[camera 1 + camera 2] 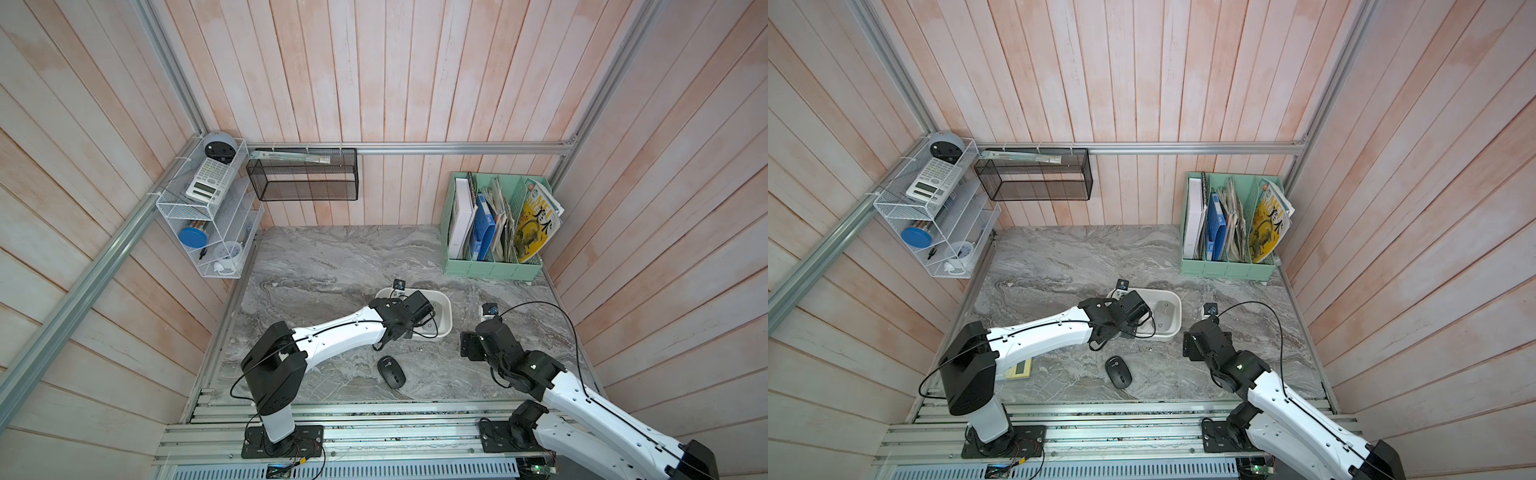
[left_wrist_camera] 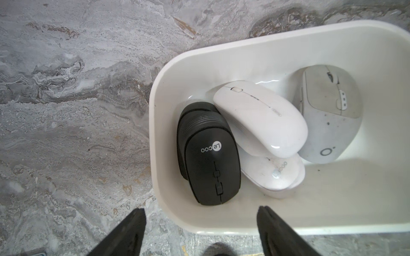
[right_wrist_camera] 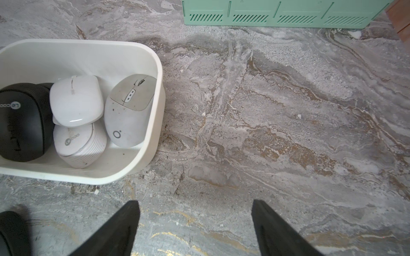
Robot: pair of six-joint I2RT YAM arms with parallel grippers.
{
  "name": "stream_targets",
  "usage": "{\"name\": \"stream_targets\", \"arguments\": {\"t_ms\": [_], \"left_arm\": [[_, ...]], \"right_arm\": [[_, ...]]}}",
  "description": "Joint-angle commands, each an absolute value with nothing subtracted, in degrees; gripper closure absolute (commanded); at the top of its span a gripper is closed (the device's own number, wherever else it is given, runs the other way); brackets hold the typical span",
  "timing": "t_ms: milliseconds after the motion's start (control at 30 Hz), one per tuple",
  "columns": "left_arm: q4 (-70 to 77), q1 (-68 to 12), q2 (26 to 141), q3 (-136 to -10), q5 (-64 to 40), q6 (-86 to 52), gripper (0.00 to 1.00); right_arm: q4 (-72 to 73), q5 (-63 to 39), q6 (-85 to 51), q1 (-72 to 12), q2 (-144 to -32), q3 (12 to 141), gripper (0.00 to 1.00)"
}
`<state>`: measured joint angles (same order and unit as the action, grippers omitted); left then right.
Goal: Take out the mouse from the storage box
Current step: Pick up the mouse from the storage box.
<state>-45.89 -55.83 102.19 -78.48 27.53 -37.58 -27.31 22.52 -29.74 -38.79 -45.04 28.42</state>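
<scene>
Mid-desk, the storage box [image 2: 244,44] holds four mice: one black mouse [image 2: 210,159], one glossy white mouse [image 2: 259,119], one ribbed white mouse [image 2: 277,175] and one grey mouse [image 2: 328,115]. A second black mouse [image 1: 391,371] lies out on the desk [image 1: 332,257] near its front edge. Reach-in step, I'd say: the left gripper [image 2: 202,210] hangs over the box's left end, the right gripper [image 3: 194,201] over bare desk beside it, both apart and empty. Next, the left must drop astride the black mouse, clear of the wall.

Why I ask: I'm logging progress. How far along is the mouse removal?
Done: one black mouse lies on the table, outside the storage box. In hand: the left gripper, fingers open and empty, hovers over the box. Left: four mice inside.
</scene>
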Motion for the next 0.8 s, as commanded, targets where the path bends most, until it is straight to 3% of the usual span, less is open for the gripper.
{"name": "stream_targets", "arguments": {"t_ms": [0,767], "left_arm": [[-49.70,-56.04,105.82,-82.87,29.67,-38.52,0.16],[-50.83,-53.73,118.77,-90.00,28.84,-41.40,0.16]], "right_arm": [[-24.67,21.81,-29.10,-38.48,-43.92,27.71,0.14],[-23.12,20.63,-28.57,-38.28,-44.95,27.36,0.14]]}}
